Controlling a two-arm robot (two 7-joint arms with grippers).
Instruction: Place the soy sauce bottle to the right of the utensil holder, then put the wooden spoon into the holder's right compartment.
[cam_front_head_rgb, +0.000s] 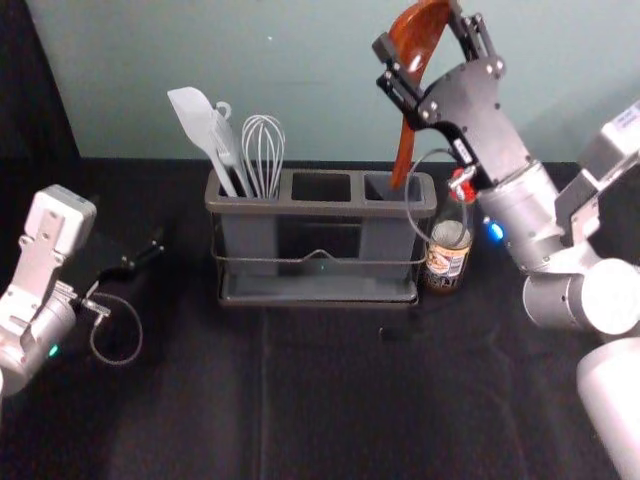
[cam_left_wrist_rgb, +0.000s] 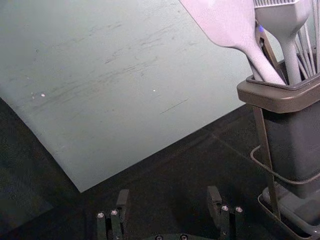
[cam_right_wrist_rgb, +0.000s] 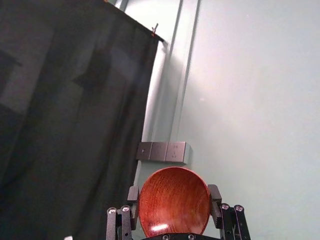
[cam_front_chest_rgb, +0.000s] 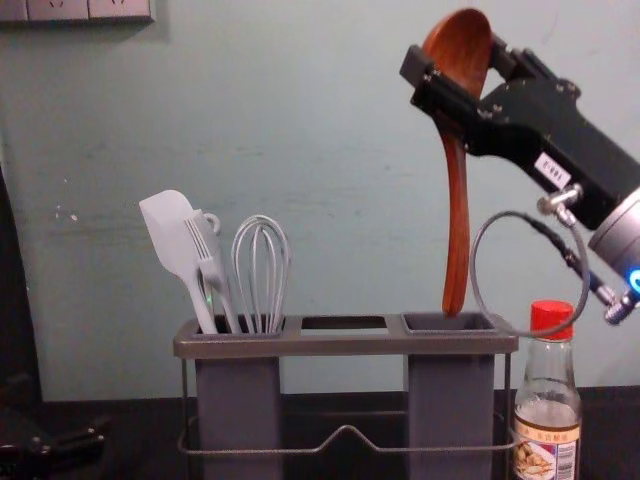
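Note:
The wooden spoon (cam_front_chest_rgb: 457, 220) hangs upright, bowl up, its handle end at the opening of the right compartment (cam_front_chest_rgb: 450, 322) of the utensil holder (cam_front_head_rgb: 330, 208); whether it is inside the rim I cannot tell. High above that compartment, my right gripper (cam_front_head_rgb: 428, 42) is shut on the spoon's bowl; in the right wrist view the right gripper (cam_right_wrist_rgb: 173, 200) has a finger at each side of the bowl (cam_right_wrist_rgb: 174, 202). The soy sauce bottle (cam_front_head_rgb: 447, 250) stands upright just right of the holder. Left of the holder, my left gripper (cam_front_head_rgb: 142, 258) is parked; in its wrist view the left gripper (cam_left_wrist_rgb: 168, 202) is open.
A spatula (cam_front_chest_rgb: 170, 235), a fork-like utensil (cam_front_chest_rgb: 208, 255) and a whisk (cam_front_chest_rgb: 262, 265) stand in the holder's left compartment. The black-covered table (cam_front_head_rgb: 330, 400) extends in front, with a pale wall (cam_front_chest_rgb: 330, 120) behind. A cable loop (cam_front_chest_rgb: 478, 262) hangs from the right arm near the bottle.

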